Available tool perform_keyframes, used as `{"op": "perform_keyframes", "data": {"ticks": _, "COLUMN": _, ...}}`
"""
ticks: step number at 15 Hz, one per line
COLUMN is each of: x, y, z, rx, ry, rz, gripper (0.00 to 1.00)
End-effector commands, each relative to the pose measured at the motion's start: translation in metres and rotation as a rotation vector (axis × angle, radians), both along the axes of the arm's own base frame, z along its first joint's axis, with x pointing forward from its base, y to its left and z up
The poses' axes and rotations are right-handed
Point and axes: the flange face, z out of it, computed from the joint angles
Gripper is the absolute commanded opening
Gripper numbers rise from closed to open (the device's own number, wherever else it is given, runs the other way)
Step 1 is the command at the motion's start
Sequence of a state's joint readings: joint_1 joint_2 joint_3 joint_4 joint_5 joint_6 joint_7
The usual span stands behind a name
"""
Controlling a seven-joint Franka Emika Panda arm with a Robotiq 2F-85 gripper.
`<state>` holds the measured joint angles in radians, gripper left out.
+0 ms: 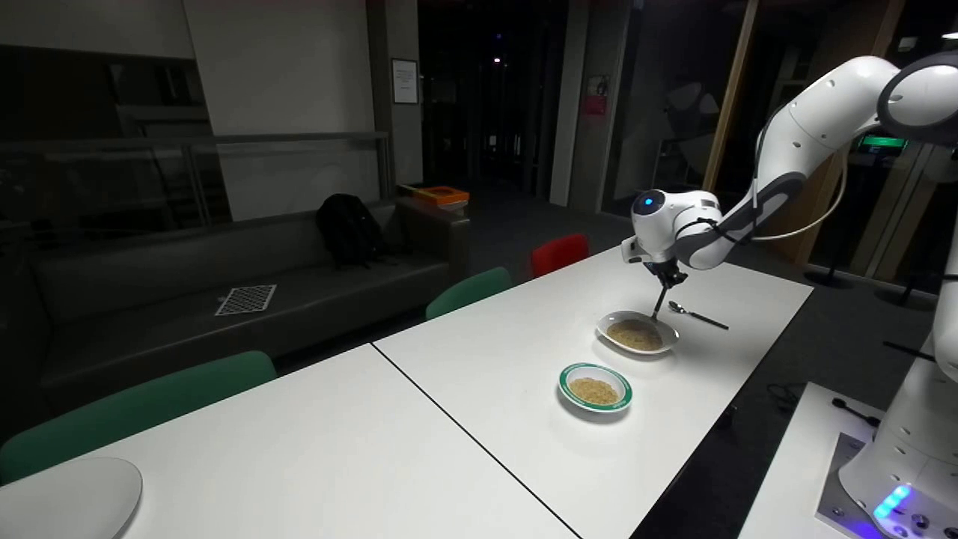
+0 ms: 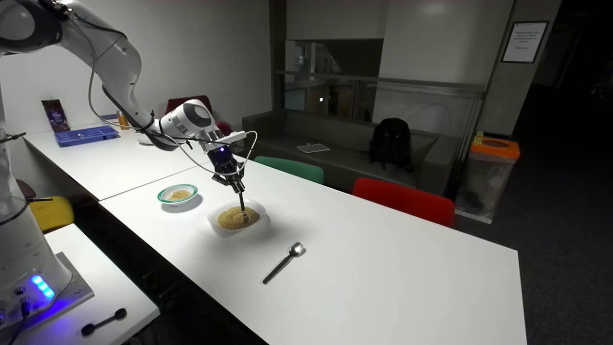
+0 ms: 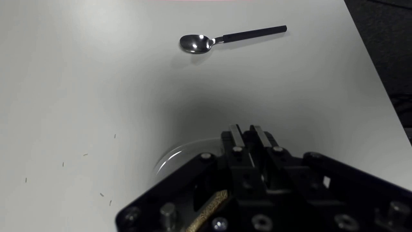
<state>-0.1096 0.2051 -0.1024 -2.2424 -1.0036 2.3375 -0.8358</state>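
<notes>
While our end effector (image 3: 246,130) grips a utensil (image 2: 242,203), we see its lower end within the white bowl (image 1: 669,336) of grain (image 2: 232,219), between the spoon (image 2: 283,263) and the green-rimmed bowl (image 1: 596,407) on the bench (image 2: 359,268).

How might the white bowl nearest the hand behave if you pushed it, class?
The white bowl would probably slide rather than tip, since it looks broad and low. Its uncovered grainy filling could spill if jolted.

In an exterior view, a dish (image 2: 258,207) lies on the table (image 2: 383,268) between a bowl (image 2: 176,202), back left, and a spoon (image 2: 282,264), front right. A utensil (image 2: 243,202) slants into the dish (probably into its grain (image 2: 232,219)).
</notes>
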Motion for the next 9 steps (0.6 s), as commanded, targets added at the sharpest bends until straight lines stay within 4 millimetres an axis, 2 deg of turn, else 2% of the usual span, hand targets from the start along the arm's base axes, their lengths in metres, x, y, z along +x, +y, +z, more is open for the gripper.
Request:
{"op": "perform_keyframes", "data": {"ticks": 1, "x": -0.019, "y": 0.008, "z": 0.007, "rx": 0.019, "ry": -0.009, "rz": -0.012, "gripper": 0.03}}
{"op": "perform_keyframes", "data": {"ticks": 9, "x": -0.027, "y": 0.021, "z": 0.007, "rx": 0.038, "ry": -0.002, "rz": 0.003, "gripper": 0.03}}
